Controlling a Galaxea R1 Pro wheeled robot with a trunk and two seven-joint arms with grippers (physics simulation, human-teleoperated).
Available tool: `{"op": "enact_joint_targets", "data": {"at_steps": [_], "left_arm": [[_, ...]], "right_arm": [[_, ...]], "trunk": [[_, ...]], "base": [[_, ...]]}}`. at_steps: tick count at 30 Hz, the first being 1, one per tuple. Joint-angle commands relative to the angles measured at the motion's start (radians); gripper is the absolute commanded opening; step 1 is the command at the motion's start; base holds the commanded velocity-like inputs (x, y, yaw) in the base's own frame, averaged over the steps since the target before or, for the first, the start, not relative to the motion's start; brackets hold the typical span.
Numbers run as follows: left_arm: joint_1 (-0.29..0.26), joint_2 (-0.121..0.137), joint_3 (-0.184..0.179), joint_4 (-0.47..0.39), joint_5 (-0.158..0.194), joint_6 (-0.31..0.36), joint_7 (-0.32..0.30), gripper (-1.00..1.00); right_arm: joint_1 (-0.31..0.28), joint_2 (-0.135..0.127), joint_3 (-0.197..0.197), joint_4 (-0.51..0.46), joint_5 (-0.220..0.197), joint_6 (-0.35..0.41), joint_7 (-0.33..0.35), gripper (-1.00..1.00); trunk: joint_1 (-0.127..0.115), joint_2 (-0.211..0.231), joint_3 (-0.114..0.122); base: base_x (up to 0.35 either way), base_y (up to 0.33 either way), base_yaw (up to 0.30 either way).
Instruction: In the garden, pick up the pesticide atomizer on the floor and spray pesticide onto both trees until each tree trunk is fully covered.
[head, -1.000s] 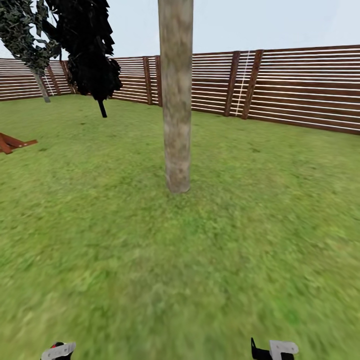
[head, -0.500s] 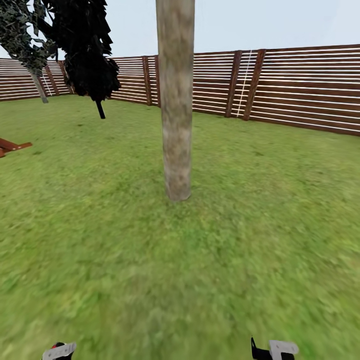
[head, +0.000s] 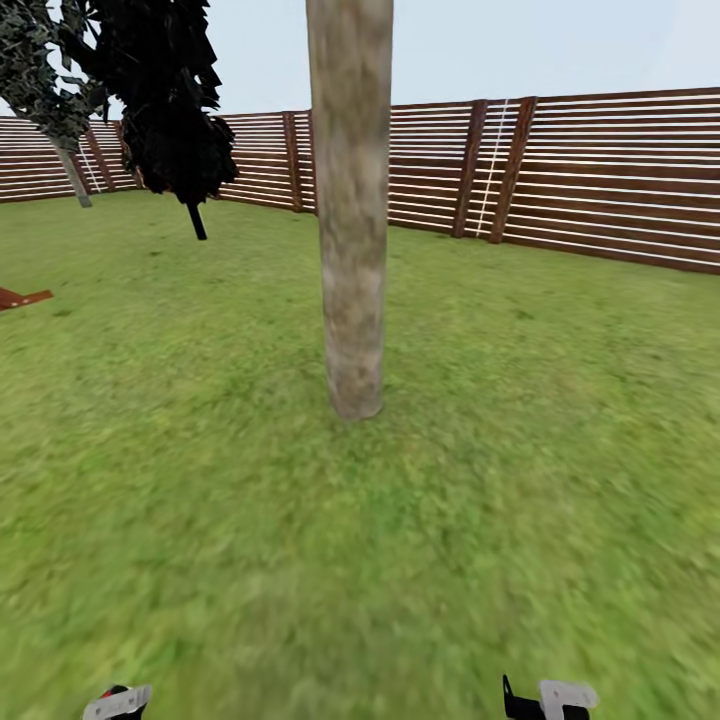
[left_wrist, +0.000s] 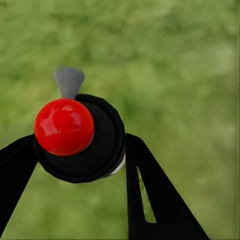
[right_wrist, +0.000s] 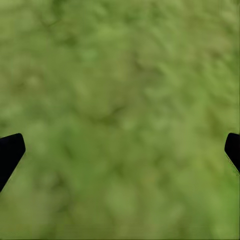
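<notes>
Grass (head: 500, 480) lay between me and the nearer tree trunk (head: 350, 230), which stood upright a little left of the middle of the head view, its foot planted in the lawn well short of the slatted fence (head: 610, 175). No white specks showed on the bark, so I judged the spraying of this trunk had not begun and the step in hand was the drive up to it.

In the left wrist view my left pincer (left_wrist: 80, 150) was clamped on the atomizer (left_wrist: 82, 137): a black round body with a red knob on top and a grey nozzle tip beyond it, black fingers (left_wrist: 150, 185) pressed to either side. The sprayer hung over the grass, low at the left of the head view. My right pincer (right_wrist: 120, 147) was spread wide and held nothing, its two black fingertips at the far sides of its own view with blurred turf between them.

To do this well, I reckoned I should roll straight on and stop near the trunk but not touching, then raise the left arm so the grey nozzle faced the bark squarely. The trunk was far wider than the sprayer, so one fixed aim would likely leave bare bark; sweeping up and down and working around it seemed wiser. The second tree (head: 55, 90) stood far off by the fence's left stretch, beside a near-black narrow tree (head: 170, 100).
</notes>
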Motion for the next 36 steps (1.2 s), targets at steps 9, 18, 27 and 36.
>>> {"op": "enact_joint_targets", "data": {"at_steps": [9, 18, 27, 36], "left_arm": [[-0.01, 0.009, -0.005, -0.015, -0.011, 0.003, -0.023, -1.0], [-0.11, 0.05, -0.014, -0.073, -0.376, 0.035, -0.353, -1.0], [-0.379, 0.041, -0.015, -0.08, -0.855, 0.248, -0.957, -1.0], [-0.436, 0.035, -0.013, -0.192, -0.921, 0.385, -1.079, -1.0]], "right_arm": [[0.0, 0.0, -0.002, -0.022, 0.0, 0.002, 0.003, 1.0], [-0.021, 0.007, 0.139, -0.222, 0.3, 0.037, 0.076, 1.0], [-0.281, 0.021, 0.245, -0.231, 0.42, 0.164, 0.851, 1.0], [-0.337, 0.104, 0.256, -0.26, 0.419, 0.205, 1.001, 1.0]], "trunk": [[0.0, 0.0, 0.004], [0.0, 0.0, 0.004], [0.0, 0.0, 0.004], [0.0, 0.0, 0.004]], "base": [[0.343, -0.009, -0.103], [0.343, -0.08, -0.003], [0.338, -0.085, 0.0], [0.049, -0.01, 0.0]]}}
